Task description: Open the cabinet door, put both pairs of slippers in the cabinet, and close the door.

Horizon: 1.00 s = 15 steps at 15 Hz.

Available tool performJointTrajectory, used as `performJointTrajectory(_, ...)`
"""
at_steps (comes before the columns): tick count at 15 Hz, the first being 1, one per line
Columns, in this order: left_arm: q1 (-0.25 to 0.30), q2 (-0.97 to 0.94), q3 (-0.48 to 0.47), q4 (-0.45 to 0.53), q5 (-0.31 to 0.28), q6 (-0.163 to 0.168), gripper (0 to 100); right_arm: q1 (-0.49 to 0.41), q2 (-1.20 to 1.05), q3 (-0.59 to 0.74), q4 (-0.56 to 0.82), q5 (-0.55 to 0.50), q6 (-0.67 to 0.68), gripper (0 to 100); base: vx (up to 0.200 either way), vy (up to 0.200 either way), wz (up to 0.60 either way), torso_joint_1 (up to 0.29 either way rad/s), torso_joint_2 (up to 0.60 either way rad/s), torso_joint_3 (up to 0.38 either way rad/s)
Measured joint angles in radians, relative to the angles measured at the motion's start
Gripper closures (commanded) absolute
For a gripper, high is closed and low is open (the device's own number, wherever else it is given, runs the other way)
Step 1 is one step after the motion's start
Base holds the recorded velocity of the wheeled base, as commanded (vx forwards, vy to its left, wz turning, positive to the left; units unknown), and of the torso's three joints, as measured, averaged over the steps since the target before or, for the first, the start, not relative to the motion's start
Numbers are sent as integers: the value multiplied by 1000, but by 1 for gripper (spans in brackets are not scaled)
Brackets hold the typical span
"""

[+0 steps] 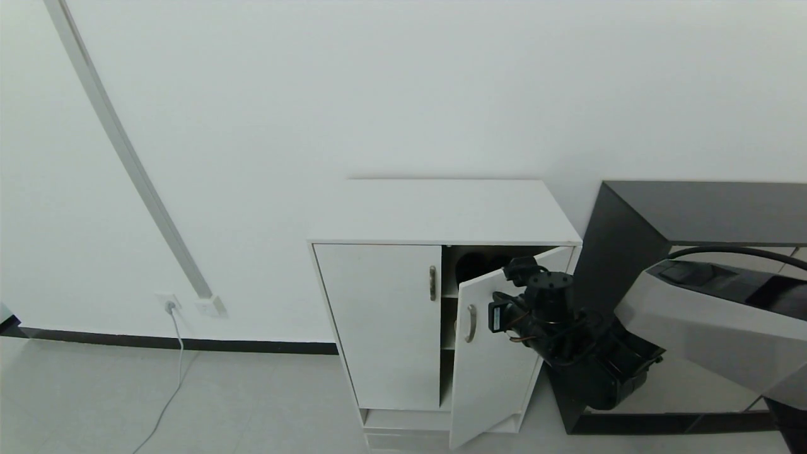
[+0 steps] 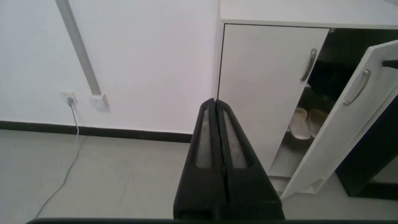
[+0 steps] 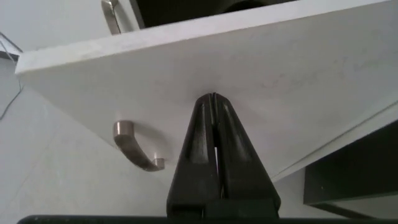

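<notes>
Both sets of fingers are pressed together, with no gap between them and nothing held. The right gripper (image 3: 214,96) has its tips at the outer face of the right door (image 3: 298,68), touching it or very nearly so, high on the panel and a little apart from the curved metal handle (image 3: 134,146). The left gripper (image 2: 215,101) hangs in the air, well apart from the cabinet (image 1: 441,211) and pointing toward its shut left door (image 2: 267,81). The right door stands ajar, swung partway out from its hinge side, so a dark gap shows between the two doors. Through that gap a pale pair of slippers (image 2: 308,122) sits side by side on a low shelf (image 2: 287,163) inside. The upper compartment is too dark to make out. The cabinet is white and stands on the floor (image 1: 126,403) against a white wall (image 1: 378,94). A black unit (image 1: 630,239) stands just beside it on the right. A socket (image 1: 169,304) with a cable (image 1: 179,353) is on the wall well to the left.
</notes>
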Motion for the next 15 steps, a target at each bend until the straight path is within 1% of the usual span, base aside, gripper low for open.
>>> performJointTrajectory(6, 0, 0, 0, 0, 0, 0, 100, -14, 34, -98, 66, 0, -5, 100, 0, 0, 0, 0, 0, 0)
performJointTrajectory(15, 0, 0, 0, 0, -1, 1, 100, -21, 68, -182, 69, 1, -34, 100, 0, 0, 0, 0, 0, 0)
